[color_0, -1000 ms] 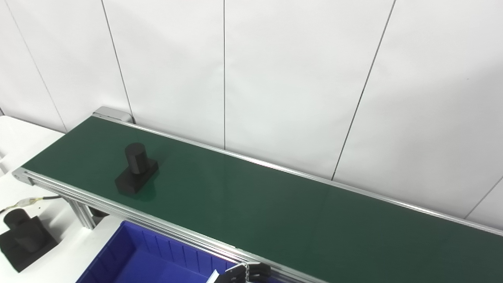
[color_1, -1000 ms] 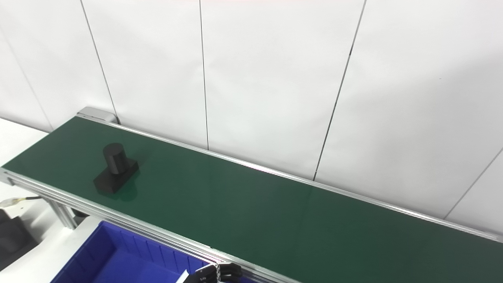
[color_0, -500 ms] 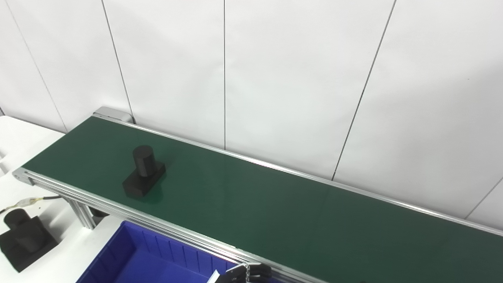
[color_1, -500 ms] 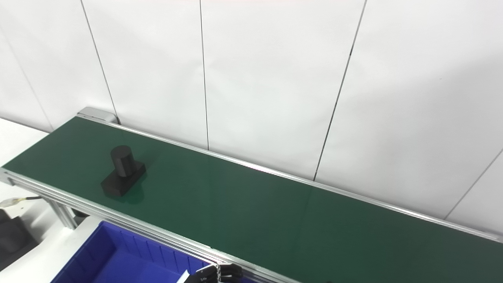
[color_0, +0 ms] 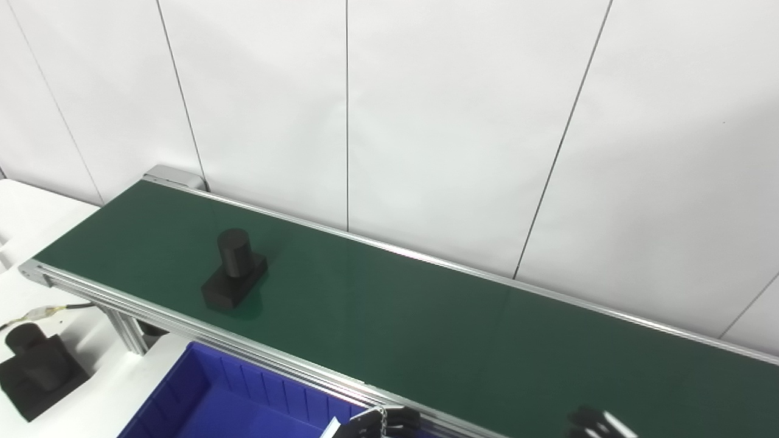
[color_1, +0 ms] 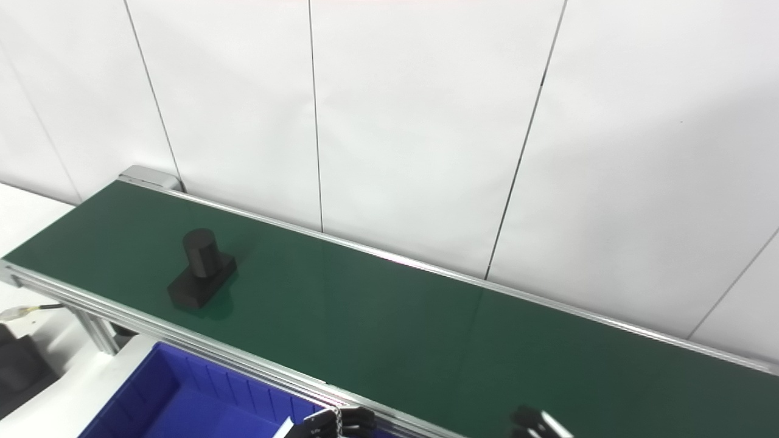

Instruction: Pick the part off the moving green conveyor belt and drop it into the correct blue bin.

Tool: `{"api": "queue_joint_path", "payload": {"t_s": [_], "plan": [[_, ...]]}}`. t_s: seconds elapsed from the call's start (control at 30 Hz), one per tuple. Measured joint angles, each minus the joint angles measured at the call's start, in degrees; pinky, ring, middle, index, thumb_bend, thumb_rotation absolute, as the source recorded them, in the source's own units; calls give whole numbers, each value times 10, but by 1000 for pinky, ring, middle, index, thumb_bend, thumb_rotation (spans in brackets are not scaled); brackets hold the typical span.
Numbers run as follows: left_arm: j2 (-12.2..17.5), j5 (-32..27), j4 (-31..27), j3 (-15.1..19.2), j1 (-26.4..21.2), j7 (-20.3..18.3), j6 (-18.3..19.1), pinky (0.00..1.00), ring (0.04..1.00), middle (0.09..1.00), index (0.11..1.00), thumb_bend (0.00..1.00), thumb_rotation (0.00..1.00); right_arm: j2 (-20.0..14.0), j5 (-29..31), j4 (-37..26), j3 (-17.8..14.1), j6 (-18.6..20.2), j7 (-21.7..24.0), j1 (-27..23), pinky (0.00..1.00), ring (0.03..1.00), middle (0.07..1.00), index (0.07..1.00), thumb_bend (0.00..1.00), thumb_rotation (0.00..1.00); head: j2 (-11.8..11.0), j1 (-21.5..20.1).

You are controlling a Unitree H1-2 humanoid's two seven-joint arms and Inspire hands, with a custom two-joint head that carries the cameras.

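Leftmost, on the white table (color_0: 24,207) below the belt's end, we see a spare black part (color_0: 38,371) of the same form as the task's piece: an upright cylinder on a block base, resting beside a thin cable (color_0: 45,312) with a pale connector. Next comes the green conveyor belt (color_0: 426,322), which runs in an aluminium frame (color_0: 182,325) from the upper left down toward the lower right, along a wall of white panels (color_0: 456,121) with dark seams. The black part (color_0: 234,271) stands upright on the belt near its left end, closer to the near rail than to the far one, untouched by either hand. Below the near rail lies the blue bin (color_0: 237,401), its ribbed inner wall visible; only one bin shows, and we cannot tell whether anything lies in it. At the bottom edge, just right of the bin, the left hand (color_0: 380,424) shows only dark curled fingers (color_0: 398,420) and a small white tag whose marks are too small to read; we cannot tell whether it grips anything. Farther right, the right hand (color_0: 595,423) barely enters over the belt's near side, and its state is likewise hidden from us. We find no legible writing or brand elsewhere.
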Motion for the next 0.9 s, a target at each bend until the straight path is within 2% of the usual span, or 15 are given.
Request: {"api": "queue_joint_path", "payload": {"t_s": [0.13,0.3,0.4,0.57,0.73,0.9], "plan": [[0,0,1,0,-1,0,0,611,699,731,723,979,346,0,-1,-22,-7,11,1,-16,560,712,779,825,441,505,1,-2],[0,0,3,1,-3,0,0,610,697,731,724,981,355,1,-1,-56,-12,62,8,-40,550,715,777,841,439,535,0,-8],[0,0,8,1,-6,0,0,611,700,733,725,980,355,2,-2,-72,-14,89,13,-66,562,729,791,853,489,572,1,-8],[0,0,12,1,-9,0,0,611,702,734,728,978,350,-1,-9,-64,-17,119,21,-104,574,740,811,869,522,560,1,-5],[0,0,17,1,-10,0,0,610,702,735,729,976,351,-1,-34,-50,-17,156,24,-118,584,740,811,864,521,545,0,-4],[-1,0,17,1,-13,0,0,604,698,735,729,975,361,0,-46,-32,-17,164,25,-136,593,740,807,862,525,558,1,-3]]}}
